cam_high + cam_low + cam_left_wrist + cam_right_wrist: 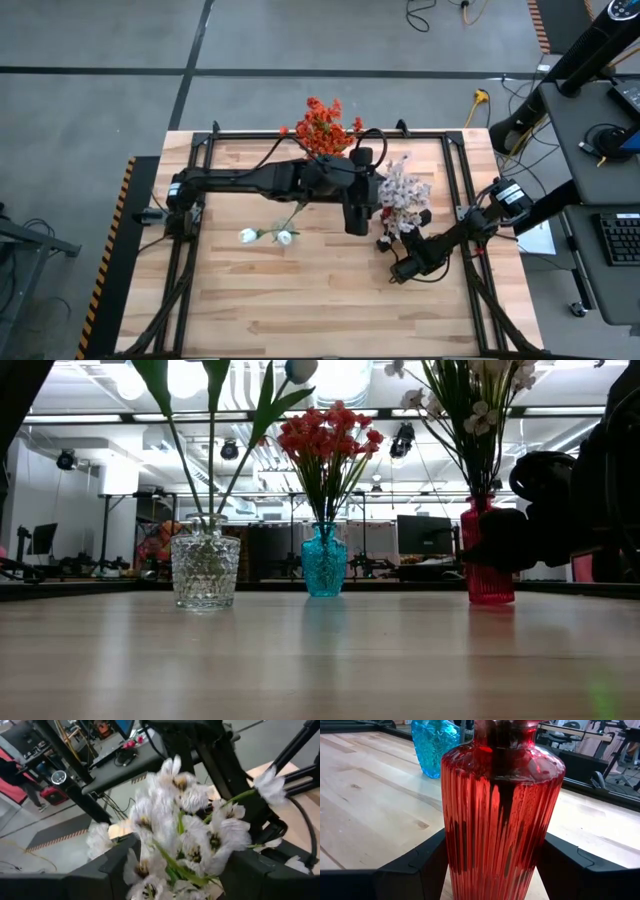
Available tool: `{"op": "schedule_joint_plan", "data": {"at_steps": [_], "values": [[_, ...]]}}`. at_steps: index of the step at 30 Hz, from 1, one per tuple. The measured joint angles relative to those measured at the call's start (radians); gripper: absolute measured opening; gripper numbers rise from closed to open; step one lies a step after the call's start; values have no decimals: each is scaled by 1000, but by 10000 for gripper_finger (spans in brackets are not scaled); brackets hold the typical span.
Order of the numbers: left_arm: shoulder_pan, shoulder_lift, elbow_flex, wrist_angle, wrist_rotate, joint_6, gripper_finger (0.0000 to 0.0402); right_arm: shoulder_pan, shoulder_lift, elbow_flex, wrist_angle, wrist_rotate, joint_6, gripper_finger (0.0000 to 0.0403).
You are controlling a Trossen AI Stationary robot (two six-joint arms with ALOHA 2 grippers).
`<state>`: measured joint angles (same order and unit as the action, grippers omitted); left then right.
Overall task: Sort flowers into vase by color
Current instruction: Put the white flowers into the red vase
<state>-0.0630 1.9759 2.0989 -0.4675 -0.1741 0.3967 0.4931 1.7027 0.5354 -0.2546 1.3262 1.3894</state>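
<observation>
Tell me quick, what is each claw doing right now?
Left gripper: open around the pale pink-white bunch, above the red vase.
Right gripper: clamped on the red vase, steadying it.

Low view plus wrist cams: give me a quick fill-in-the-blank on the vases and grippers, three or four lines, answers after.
1. The orange-red flowers stand in the ____ vase.
2. The right gripper has its fingers on either side of the ____ vase.
3. The clear glass vase holds the white ____.
4. The left gripper is ____ around the pale pink-white blossoms.

Missing words: blue; red; tulips; open
</observation>
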Motion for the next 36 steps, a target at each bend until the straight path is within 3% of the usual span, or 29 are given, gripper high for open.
{"op": "schedule_joint_plan", "data": {"at_steps": [11, 13, 17, 21, 28, 36], "values": [[-30, 0, 205, -230, -5, 58, 220, 0, 0, -2, -1, 4, 13, 245], [-43, 0, 260, -307, -63, 85, 220, 0, 0, -2, 0, 5, 13, 245], [-83, -101, 222, -335, -332, 179, 220, 0, 0, -2, -2, 1, 15, 245], [-117, -219, 261, -474, -356, 28, 220, 0, -1, -3, -2, -1, 18, 246], [-211, -378, 167, -686, -365, -295, 207, 0, -1, -4, -2, -4, 57, 246], [-468, -477, -126, -687, -795, -481, 183, 0, -1, -5, -2, -6, 69, 247]]}}
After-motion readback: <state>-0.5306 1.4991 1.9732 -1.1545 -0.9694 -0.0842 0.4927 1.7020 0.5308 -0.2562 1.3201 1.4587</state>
